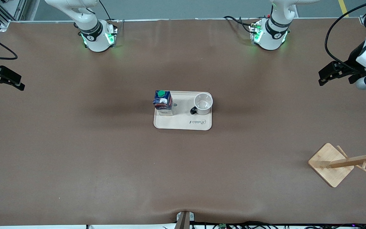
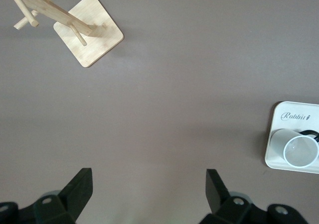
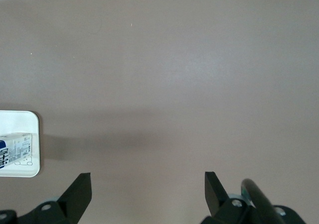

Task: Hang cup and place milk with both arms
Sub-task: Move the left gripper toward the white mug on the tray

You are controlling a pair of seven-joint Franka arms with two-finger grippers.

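The white cup [image 1: 203, 103] stands upright with its mouth up on a cream tray [image 1: 183, 122] at mid-table, its black handle toward the milk. The dark blue milk [image 1: 163, 102] carton with a green cap stands on the same tray, toward the right arm's end. My left gripper [image 1: 322, 77] hangs open over bare table at the left arm's end, holding nothing. In the left wrist view the gripper [image 2: 148, 181] is empty, and the cup [image 2: 300, 151] and tray [image 2: 275, 149] show at the edge. My right gripper [image 1: 20, 84] hangs open and empty at the right arm's end. The right wrist view shows that gripper [image 3: 148, 184] and part of the milk [image 3: 15, 149].
A wooden cup rack [image 1: 329, 163] with pegs stands toward the left arm's end, nearer to the front camera than the tray; its base [image 2: 89, 35] shows in the left wrist view. Brown table surface lies between the tray and both grippers.
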